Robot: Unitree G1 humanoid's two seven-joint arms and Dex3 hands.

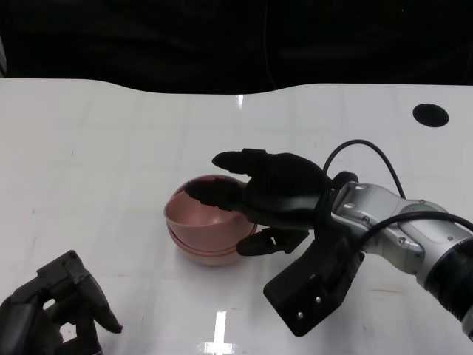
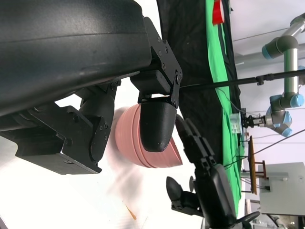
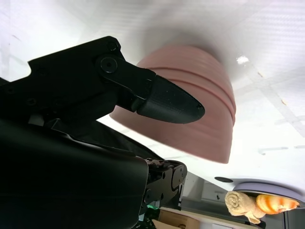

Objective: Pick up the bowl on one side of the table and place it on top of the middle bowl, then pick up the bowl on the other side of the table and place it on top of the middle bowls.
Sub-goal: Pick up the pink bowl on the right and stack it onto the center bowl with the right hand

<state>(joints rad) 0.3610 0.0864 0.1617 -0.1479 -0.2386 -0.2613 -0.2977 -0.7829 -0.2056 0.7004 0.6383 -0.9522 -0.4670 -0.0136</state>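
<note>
Bowls [image 1: 203, 229], pink and nested into one stack, sit near the middle of the white surface [image 1: 111, 133]; the ridged outer walls show as stacked rims in both wrist views. The right hand [image 1: 270, 196] lies over the stack's right side, with fingers [image 1: 214, 194] reaching across the top bowl's rim and into its opening, and others held open by the stack's lower right edge. It is open and has not yet closed on the top bowl's rim, though the exact contact is hidden behind the hand. The left hand [image 1: 52, 310] is held above the near left corner of the surface, well apart from the stack, its fingers curled in around nothing. A small dark round spot [image 1: 430, 114] marks the surface at the far right.
</note>
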